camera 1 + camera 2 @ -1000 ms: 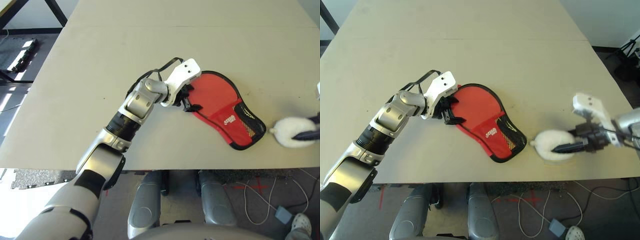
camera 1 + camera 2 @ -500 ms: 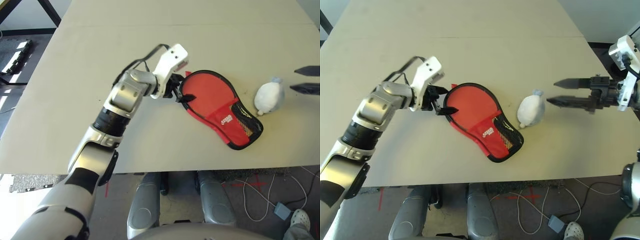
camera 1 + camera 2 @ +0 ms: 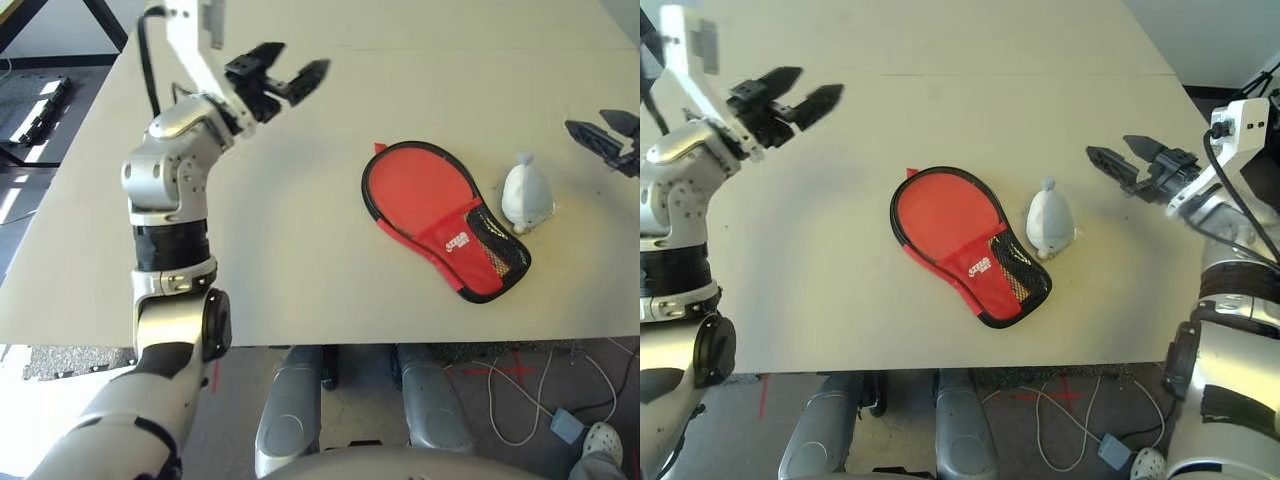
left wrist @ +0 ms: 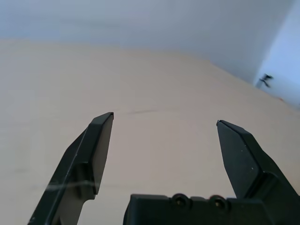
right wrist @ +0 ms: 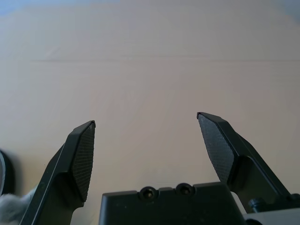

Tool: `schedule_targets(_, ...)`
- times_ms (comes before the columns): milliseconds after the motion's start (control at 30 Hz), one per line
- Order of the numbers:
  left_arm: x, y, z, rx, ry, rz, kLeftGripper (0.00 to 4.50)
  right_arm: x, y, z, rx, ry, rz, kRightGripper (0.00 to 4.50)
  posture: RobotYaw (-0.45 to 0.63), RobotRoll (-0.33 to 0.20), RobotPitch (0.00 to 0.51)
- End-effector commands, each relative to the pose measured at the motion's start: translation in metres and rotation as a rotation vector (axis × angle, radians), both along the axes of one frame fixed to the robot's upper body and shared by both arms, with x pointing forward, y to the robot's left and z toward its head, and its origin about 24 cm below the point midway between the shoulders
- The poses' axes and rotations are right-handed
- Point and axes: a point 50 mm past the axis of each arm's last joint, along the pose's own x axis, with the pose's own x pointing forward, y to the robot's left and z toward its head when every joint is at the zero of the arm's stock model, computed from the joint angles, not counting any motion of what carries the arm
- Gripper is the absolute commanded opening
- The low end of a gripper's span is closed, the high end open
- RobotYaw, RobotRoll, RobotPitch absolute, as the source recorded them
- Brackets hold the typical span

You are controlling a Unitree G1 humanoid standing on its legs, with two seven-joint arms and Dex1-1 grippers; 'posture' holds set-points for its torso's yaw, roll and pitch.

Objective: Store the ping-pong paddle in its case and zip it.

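Observation:
The case [image 3: 962,232] lies flat in the middle of the table, a red paddle-shaped cover with black edging and a mesh pocket toward the front. The ping-pong paddle is hidden or out of view. My left gripper [image 3: 805,90] hangs open, raised above the far left of the table, well away from the case; the left wrist view shows its fingers [image 4: 96,145] spread over bare tabletop. My right gripper [image 3: 1115,150] stands open at the right, apart from the case, its fingers [image 5: 82,154] wide with nothing between them.
A small grey-white soft lump [image 3: 1050,220] rests right beside the case's right edge, between the case and my right gripper. The tan table [image 3: 970,90] stretches far back. Cables lie on the floor below the front edge.
My left gripper has lifted off the case's left edge and swung up to the far left. My right gripper has let go of the soft lump and drawn back to the right.

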Motion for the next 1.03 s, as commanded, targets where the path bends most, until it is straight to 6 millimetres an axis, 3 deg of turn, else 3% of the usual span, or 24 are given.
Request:
schedule_targets(33, -0.003, 0.028, -0.02, -0.009, -0.024, 0.166, 4.5, -0.004, -0.008, -0.011, 0.019, -0.02, -0.099, 4.46, -0.02, 0.0, 0.251)
schedule_targets(267, -0.014, 0.059, -0.07, -0.037, 0.037, 0.365, 4.5, -0.011, -0.021, -0.018, -0.004, -0.086, -0.288, 4.46, -0.04, 0.0, 0.228)
schedule_targets(533, -0.022, 0.069, -0.099, -0.024, 0.091, 0.427, 4.5, -0.021, -0.028, -0.028, -0.021, -0.132, -0.386, 4.46, -0.07, 0.0, 0.189)
schedule_targets(1033, -0.015, 0.068, -0.097, 0.008, 0.113, 0.41, 4.5, -0.021, -0.022, -0.049, 0.009, -0.087, -0.41, 4.46, -0.1, 0.0, 0.22)
